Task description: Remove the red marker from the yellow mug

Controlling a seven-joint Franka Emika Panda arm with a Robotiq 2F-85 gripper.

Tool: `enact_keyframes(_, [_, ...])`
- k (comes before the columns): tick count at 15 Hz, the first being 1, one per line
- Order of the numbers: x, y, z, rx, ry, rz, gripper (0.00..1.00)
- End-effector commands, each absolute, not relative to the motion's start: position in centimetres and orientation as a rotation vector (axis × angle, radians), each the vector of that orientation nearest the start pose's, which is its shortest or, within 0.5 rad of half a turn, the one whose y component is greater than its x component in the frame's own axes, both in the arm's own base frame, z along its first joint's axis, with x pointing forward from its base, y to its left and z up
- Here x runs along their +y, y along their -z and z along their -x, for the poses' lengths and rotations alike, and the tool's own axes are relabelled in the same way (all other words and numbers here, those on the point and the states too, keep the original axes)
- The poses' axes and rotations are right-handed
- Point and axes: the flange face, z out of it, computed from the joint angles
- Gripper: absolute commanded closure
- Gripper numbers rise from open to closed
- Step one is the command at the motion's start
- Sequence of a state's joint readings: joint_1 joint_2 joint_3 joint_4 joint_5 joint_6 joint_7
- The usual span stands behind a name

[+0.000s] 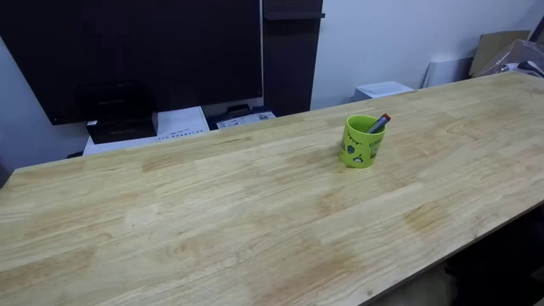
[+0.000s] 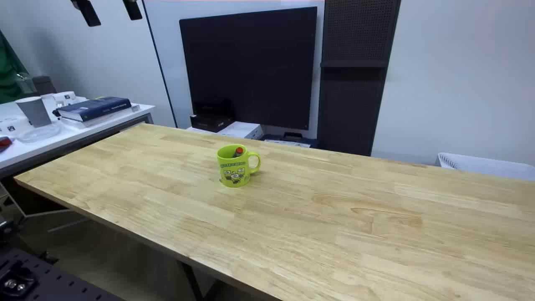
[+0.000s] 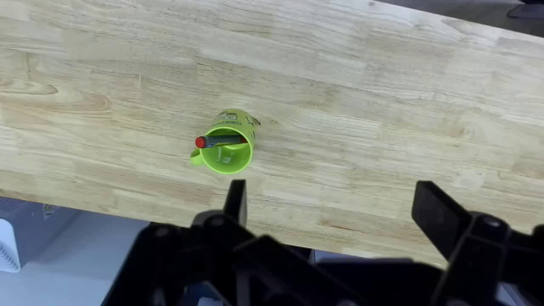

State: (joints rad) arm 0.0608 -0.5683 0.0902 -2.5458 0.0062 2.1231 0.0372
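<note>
The yellow mug (image 1: 361, 148) is lime green with dark printed figures. It stands upright on the wooden table, and it also shows in an exterior view (image 2: 234, 174) and in the wrist view (image 3: 229, 163). The red marker (image 1: 377, 125) leans inside the mug with its red-tipped end above the rim. It has a grey-dark body and also shows in an exterior view (image 2: 238, 152) and the wrist view (image 3: 223, 140); its lower part is hidden in the exterior views. My gripper (image 3: 331, 187) is open and empty, high above the table. Its fingertips (image 2: 113, 19) show at the top left of an exterior view, apart from the mug.
The wooden table (image 1: 191, 225) has its far edge near a wall with a dark panel (image 2: 250, 71). The mug's handle (image 2: 256, 163) sticks out on one side. A white side table (image 2: 83, 133) holds a blue book (image 2: 94, 109) and a grey cup (image 2: 35, 112).
</note>
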Motion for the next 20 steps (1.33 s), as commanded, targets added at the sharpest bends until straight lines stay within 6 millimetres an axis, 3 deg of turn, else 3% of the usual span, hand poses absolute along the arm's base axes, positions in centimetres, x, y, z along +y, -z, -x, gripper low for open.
enact_keyframes(1, [6.0, -47.4, -38.3, -0.159, 0.231, 3.16, 0.0])
enact_keyframes(13, [6.0, -47.4, -38.3, -0.159, 0.231, 3.16, 0.0])
enact_keyframes(17, [2.2, -46.1, -40.0, -0.108, 0.319, 3.224, 0.0])
enact_keyframes(20, [-2.6, -43.2, -41.7, -0.067, 0.339, 3.287, 0.0])
